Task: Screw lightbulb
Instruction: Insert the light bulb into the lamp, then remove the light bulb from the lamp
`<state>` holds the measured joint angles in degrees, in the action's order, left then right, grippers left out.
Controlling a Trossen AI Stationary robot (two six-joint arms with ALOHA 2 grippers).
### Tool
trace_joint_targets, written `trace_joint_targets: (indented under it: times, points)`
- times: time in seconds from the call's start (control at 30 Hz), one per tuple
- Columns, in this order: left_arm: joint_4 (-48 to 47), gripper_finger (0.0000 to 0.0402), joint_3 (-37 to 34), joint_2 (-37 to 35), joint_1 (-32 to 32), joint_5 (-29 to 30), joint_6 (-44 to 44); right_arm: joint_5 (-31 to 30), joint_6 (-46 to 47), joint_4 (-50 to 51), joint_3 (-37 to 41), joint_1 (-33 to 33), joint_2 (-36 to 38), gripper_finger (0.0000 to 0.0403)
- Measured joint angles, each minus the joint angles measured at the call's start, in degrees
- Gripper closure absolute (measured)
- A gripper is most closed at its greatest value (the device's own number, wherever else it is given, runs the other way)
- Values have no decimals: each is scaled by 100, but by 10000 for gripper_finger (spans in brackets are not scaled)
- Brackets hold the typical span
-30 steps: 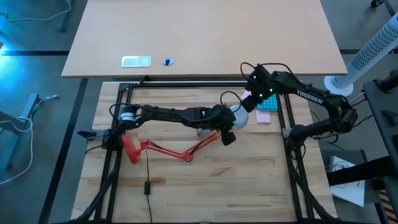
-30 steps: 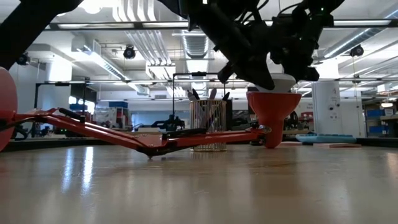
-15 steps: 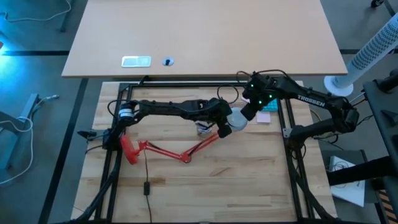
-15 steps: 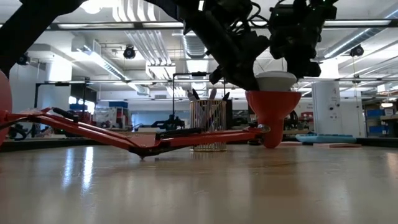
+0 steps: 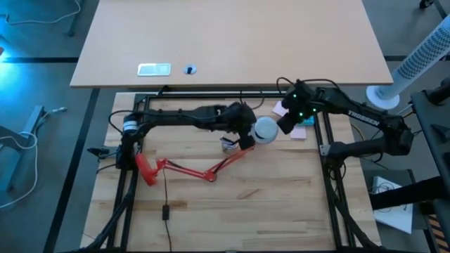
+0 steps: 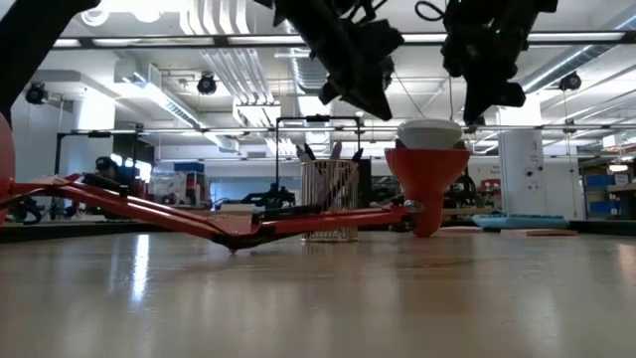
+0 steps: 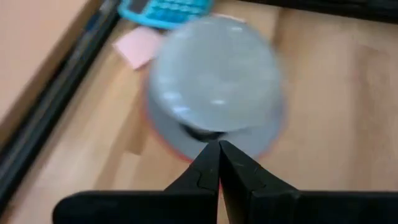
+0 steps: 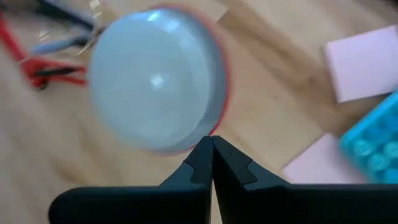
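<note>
Wooden slats form the work table (image 5: 281, 197), bounded by a black frame; a larger tan table top lies beyond it in the high view.

Left gripper (image 7: 218, 148): jaws fully closed, the two fingertips pressed together, nothing between them. It hangs above the table just beside the lightbulb (image 7: 214, 81), on the side toward the left arm's base. In the high view the left gripper (image 5: 245, 131) sits just short of the bulb's dome (image 5: 265, 130).

Right gripper (image 8: 211, 142): jaws fully closed, fingertips meeting, holding nothing. It hangs just beside the lightbulb (image 8: 152, 87) on the opposite side; in the high view the right gripper (image 5: 285, 125) is close to the dome, and contact cannot be confirmed.

The lightbulb (image 6: 430, 134) is seated dome-up in the upturned red cone shade (image 6: 427, 179) of the desk lamp (image 5: 204, 171), with both grippers above and to either side. The lamp's red jointed arm lies low across the table toward its red base (image 5: 145, 169).

A wire pen holder (image 6: 331, 199) stands behind the lamp arm. A blue calculator (image 7: 165, 9) and pink notes (image 8: 364, 62) lie near the shade.
</note>
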<state>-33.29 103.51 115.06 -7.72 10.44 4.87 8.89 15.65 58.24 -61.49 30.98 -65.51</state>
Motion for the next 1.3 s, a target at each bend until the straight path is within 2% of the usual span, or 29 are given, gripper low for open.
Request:
trace_joint_targets:
  times: [0.3, 0.4, 0.67, 0.87, 0.97, 1.1, 1.3]
  points:
    - [846, 401, -537, 166, 195, -75, 353, 16, -246, -539, -15, 94, -687, 403]
    - [1113, 401, -632, 193, 148, -88, 327, 169, -256, -519, -15, 44, -712, 403]
    - [1318, 402, -661, 193, -101, -168, 371, 124, -101, -250, -13, -147, -562, 403]
    - [1290, 401, -543, 177, -382, 47, 325, 707, -65, 94, -11, -413, -379, 403]
    - [848, 401, -392, 81, -458, 7, 209, 745, -60, 200, -7, -419, -107, 403]
    - [345, 401, -309, -421, -429, -44, -136, 364, -92, 238, -7, -334, 481, 403]
    - [-29, 402, -381, -1521, -2, -353, 44, 450, -1052, -105, -3, -485, 1814, 403]
